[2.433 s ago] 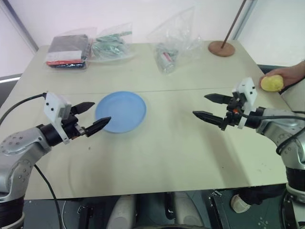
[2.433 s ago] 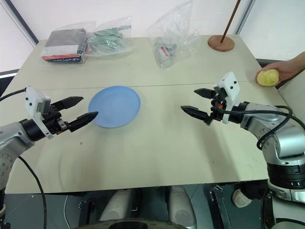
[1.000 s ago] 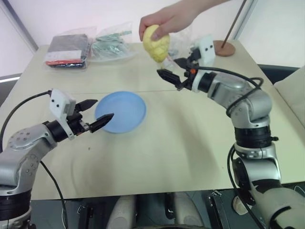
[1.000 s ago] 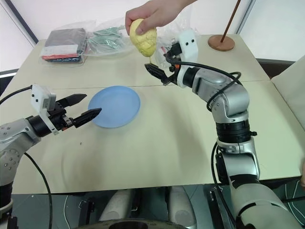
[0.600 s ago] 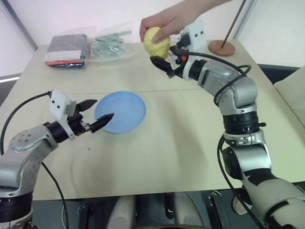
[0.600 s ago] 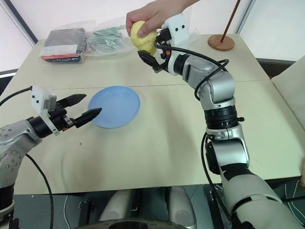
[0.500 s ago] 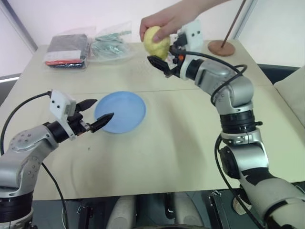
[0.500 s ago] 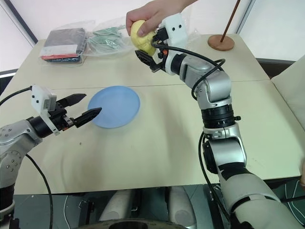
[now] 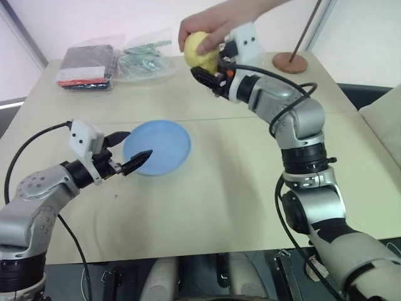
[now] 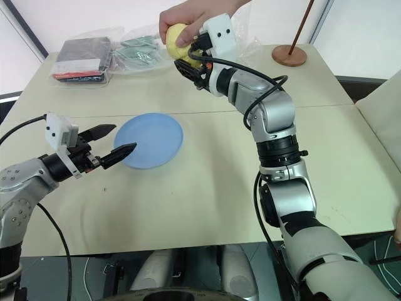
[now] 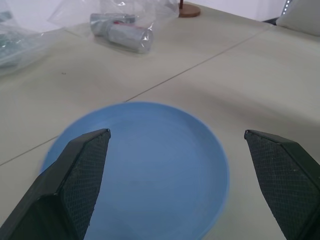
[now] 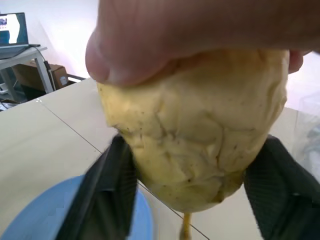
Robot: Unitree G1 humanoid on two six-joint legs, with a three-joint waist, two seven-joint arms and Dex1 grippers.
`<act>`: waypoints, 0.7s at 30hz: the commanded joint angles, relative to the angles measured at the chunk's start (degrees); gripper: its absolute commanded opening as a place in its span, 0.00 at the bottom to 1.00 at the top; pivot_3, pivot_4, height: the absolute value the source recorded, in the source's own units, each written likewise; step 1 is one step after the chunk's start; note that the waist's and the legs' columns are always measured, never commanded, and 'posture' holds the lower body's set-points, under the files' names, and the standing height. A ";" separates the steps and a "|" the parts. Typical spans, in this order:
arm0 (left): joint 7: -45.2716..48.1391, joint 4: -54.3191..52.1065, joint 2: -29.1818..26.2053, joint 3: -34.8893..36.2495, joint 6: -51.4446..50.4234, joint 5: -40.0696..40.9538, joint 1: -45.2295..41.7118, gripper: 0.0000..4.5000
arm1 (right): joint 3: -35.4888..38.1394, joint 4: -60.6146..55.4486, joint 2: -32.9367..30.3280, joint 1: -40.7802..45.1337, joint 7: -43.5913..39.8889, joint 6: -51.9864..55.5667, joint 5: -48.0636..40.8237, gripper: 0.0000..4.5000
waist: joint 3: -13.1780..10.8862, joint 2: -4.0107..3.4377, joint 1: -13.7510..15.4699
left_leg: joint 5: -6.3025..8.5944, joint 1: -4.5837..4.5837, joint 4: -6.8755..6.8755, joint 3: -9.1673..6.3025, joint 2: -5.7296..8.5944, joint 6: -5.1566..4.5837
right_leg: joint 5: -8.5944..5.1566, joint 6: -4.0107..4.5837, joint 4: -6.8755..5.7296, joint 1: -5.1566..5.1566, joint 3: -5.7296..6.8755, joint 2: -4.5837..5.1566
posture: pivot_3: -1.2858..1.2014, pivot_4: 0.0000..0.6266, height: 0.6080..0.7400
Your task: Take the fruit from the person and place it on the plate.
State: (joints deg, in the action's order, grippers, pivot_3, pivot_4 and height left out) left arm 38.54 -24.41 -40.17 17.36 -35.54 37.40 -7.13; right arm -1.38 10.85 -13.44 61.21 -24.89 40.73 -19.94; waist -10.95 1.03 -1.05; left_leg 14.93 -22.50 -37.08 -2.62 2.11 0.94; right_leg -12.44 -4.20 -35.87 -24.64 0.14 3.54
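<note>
While my left gripper (image 9: 128,153) hangs low over the near edge of the table (image 9: 219,207) with its fingers spread wide and nothing between them, I keep it parked; it points at the plate (image 9: 164,145), which lies bare just beyond its tips, and my judgement is that it has no part in this step.

Farther out and higher up, my right gripper (image 10: 187,63) is at the handover. From the wrist camera I see its two black fingers (image 12: 112,190) pressed against either side of the fruit (image 12: 195,135), so I read it as closed on the fruit. The person's hand (image 10: 194,19) also holds the fruit from above, fingers wrapped over its top, so it is shared between us, up in the air over the far half of the table, well apart from the plate.

To do this well, I would hold the grip firm and steady, wait for the hand to let go, and avoid tugging sideways against those fingers. The fruit looks bumpy and rounded, so it could roll out of a shallow pinch; I would check the hold before moving. Then I would bring it back toward me and down, lowering it close onto the plate's middle before opening.

Beyond the hand lie plastic bags (image 9: 144,53) and a wooden stand base (image 9: 290,62), off my path.
</note>
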 commanded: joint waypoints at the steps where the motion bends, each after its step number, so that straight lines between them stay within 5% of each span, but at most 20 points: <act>1: -0.15 -1.46 -0.03 0.72 1.25 0.04 -0.56 1.00 | 0.91 -1.68 0.57 2.11 -0.18 -1.46 0.00 0.49 | 0.00 0.00 0.00 | 0.00 0.00 0.00 0.00 0.00 0.00 | 0.00 0.00 0.00 -0.01 0.00 0.00 | 0.52 0.24 1.00; 21: 0.49 -1.34 -3.25 5.73 0.81 -1.04 4.69 1.00 | -4.90 -12.63 -0.27 -9.04 -8.47 2.52 -2.00 0.49 | -0.02 -0.03 -0.12 | 0.00 0.00 0.05 0.00 -0.01 0.00 | -0.02 0.04 -0.01 -0.03 -0.01 0.00 | 0.52 0.24 1.00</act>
State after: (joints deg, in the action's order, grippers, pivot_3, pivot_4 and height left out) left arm 38.72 -24.82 -42.35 20.81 -35.61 36.75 -2.57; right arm -6.04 0.71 -14.88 51.82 -33.97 43.82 -21.51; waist -10.97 1.00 -1.17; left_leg 14.93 -22.51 -37.04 -2.62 2.10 0.93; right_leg -12.52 -4.07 -35.89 -24.68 0.13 3.54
